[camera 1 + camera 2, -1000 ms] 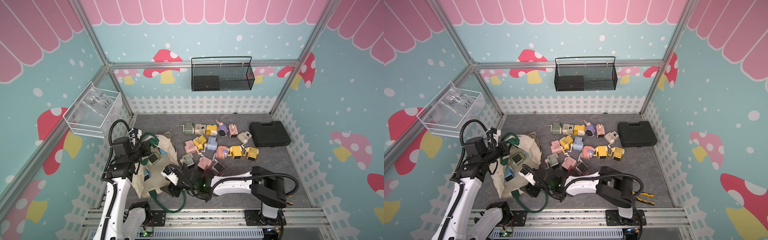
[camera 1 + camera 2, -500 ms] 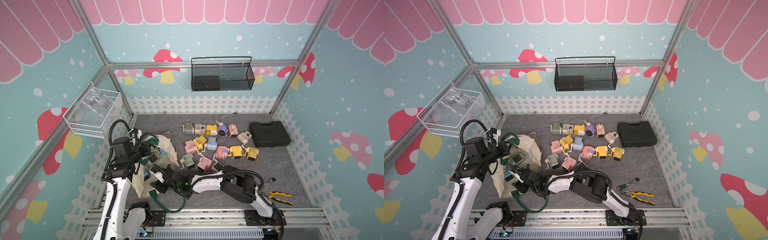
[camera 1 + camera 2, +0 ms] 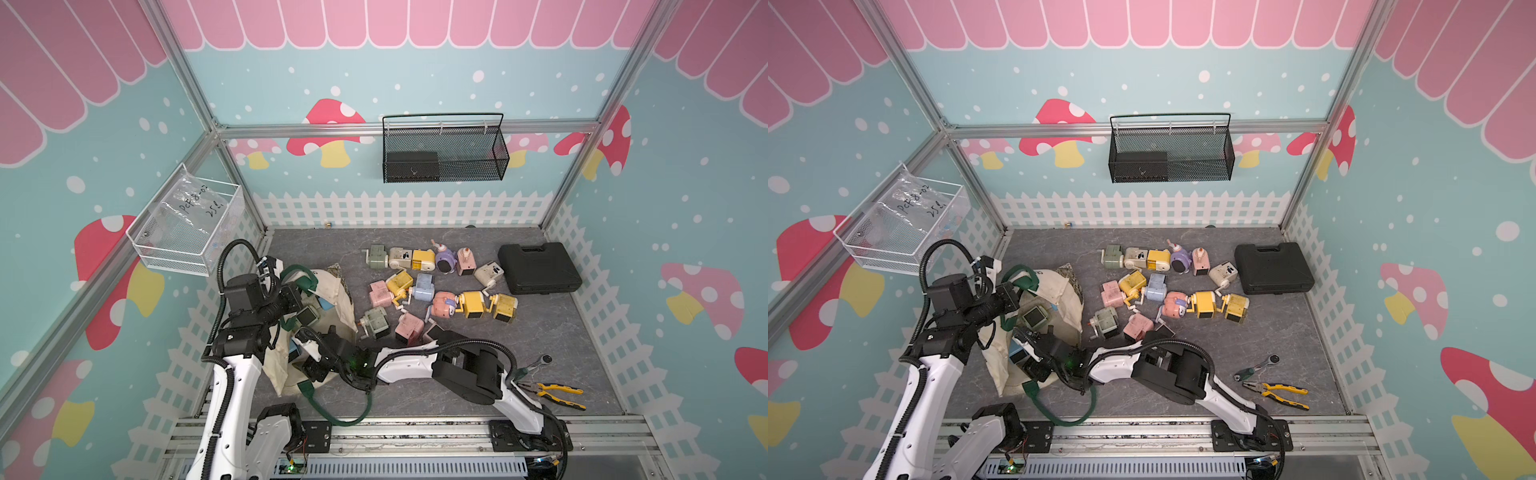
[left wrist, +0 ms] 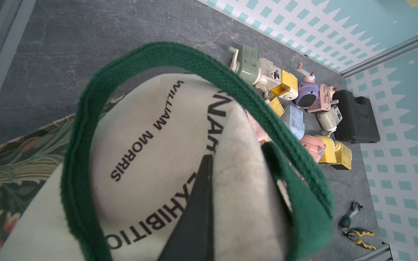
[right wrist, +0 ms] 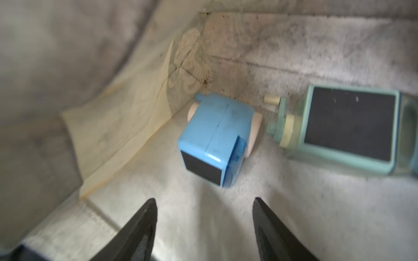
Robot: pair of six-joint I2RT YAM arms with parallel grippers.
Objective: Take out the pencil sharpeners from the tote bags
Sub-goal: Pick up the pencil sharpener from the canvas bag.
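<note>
Lying along the left edge of the grey tabletop, toward its near corner, the tote bag hides most of what it holds. In both top views only one dark-faced sharpener and slivers of blue plastic show in its mouth, under the two arms. How many remain inside cannot be told.

The right gripper is inside the bag, its fingers masked from above by wrist and cloth. Its wrist view (blurred) shows them spread apart with nothing between. They point at a blue sharpener lying tilted on the lining. Just beside that lies a pale green sharpener, cut off at the picture's edge.

The left gripper is closed, pinching a fold of the bag's cream rim. One of its fingers is hidden behind the cream cloth.

The bag is cream canvas, soiled grey, with black lettering and a leafy green base.

The pencil sharpeners already out are boxy crank pieces in pink, yellow, blue, green, cream and purple. They cluster mid-tabletop toward the back edge, several touching. The black case sits just beside them, nearer the right edge.
</note>
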